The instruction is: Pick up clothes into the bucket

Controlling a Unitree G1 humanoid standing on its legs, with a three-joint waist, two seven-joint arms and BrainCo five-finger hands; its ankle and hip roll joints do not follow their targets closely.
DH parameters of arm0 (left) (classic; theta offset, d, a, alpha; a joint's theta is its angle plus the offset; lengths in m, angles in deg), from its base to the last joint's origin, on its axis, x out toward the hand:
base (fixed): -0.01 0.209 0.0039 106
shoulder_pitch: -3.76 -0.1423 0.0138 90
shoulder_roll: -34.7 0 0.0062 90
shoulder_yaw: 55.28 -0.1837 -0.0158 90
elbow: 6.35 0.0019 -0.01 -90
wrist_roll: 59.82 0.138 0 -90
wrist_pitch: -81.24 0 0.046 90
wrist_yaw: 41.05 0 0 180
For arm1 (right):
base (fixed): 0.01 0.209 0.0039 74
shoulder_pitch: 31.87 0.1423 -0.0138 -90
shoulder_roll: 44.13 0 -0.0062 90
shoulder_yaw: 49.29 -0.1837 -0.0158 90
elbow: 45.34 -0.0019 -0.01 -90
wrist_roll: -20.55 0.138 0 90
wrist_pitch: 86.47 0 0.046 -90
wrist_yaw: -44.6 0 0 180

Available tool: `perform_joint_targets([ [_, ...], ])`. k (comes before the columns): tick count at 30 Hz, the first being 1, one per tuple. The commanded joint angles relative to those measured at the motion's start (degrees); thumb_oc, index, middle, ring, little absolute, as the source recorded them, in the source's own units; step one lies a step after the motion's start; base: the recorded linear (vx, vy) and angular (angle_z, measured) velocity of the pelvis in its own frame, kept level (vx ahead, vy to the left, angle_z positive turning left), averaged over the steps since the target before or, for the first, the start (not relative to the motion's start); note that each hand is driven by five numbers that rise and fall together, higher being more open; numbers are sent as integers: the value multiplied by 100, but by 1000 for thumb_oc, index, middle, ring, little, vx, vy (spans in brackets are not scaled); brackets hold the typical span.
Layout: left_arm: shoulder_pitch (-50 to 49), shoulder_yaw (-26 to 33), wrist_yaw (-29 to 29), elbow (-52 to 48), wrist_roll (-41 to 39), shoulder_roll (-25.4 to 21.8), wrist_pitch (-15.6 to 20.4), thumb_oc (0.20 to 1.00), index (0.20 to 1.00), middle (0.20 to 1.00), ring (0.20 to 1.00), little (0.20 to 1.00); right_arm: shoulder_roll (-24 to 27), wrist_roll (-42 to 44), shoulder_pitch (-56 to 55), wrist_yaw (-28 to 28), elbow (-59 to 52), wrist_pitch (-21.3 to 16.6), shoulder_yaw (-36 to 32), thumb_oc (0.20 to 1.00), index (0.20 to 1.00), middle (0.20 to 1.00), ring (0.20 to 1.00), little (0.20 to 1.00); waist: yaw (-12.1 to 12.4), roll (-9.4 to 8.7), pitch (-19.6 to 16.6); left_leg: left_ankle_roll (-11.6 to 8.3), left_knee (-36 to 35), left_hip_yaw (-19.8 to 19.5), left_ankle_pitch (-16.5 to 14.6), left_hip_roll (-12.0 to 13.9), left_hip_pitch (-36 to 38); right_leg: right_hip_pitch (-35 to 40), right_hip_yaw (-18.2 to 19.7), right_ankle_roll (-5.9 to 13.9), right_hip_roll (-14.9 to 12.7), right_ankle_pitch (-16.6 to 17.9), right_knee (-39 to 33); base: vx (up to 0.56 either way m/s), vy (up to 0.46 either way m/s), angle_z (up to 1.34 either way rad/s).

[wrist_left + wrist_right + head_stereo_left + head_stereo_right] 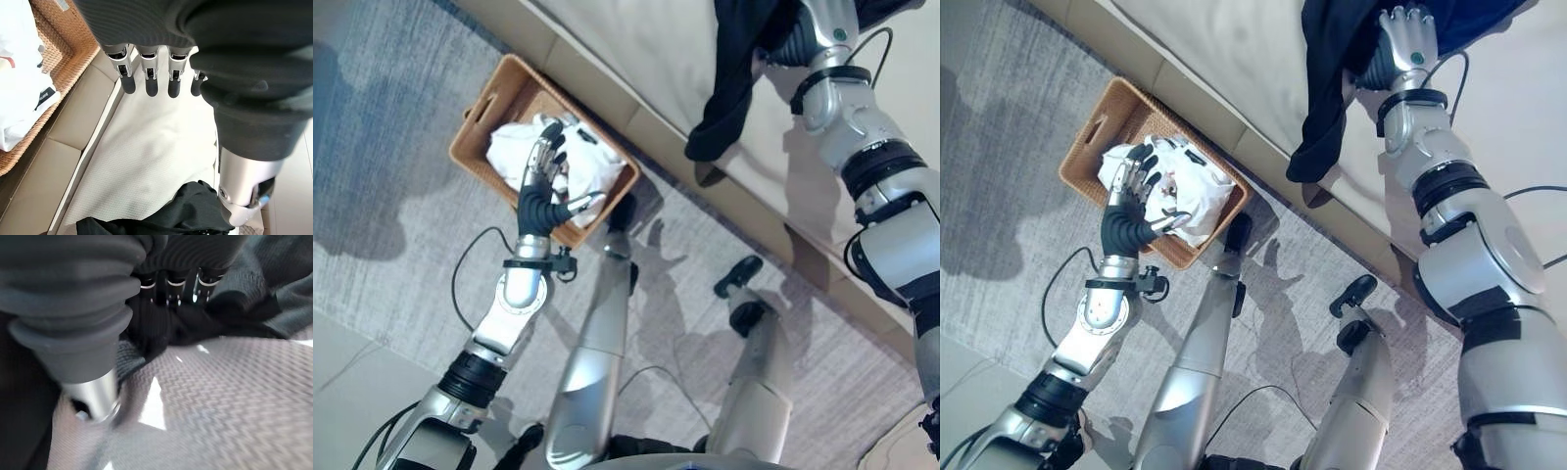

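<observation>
A grey carpet [401, 176] covers the floor in front of you, and a beige sofa [636, 59] with a pale cover runs along its far side. Against the sofa's base stands a wicker basket [480, 122] holding white clothes [514, 147]. Your left hand [543, 181] hangs above the basket, fingers straight and released, holding nothing. Your right hand [1400, 44] is up on the sofa with a dark garment [1327, 108], which drapes down over the seat edge. Its fingers [173, 291] are buried in the dark cloth, so you cannot tell whether they grasp it.
</observation>
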Motion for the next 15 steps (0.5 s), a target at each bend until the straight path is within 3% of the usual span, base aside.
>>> perform_joint_targets([
  [1, -93, -10, -44, -541, 61, 89, 354, 1000, 1000, 1000, 1000, 1000, 232, 335, 370, 65, -174, -182, 139, 200, 200, 200, 200, 200, 164, 370, -83, 90, 0, 288, -103, -31, -276, 381, 233, 411, -27, -327, 325, 0, 0, 0],
  [15, -60, -32, 34, -273, -92, 138, 367, 1000, 1000, 1000, 1000, 1000, 9, 1672, -137, -21, -954, -635, -714, 200, 200, 200, 200, 200, 72, 247, -83, 82, -175, 366, -68, 84, 129, 764, 196, 414, 35, -211, 24, -4, -2, -1],
])
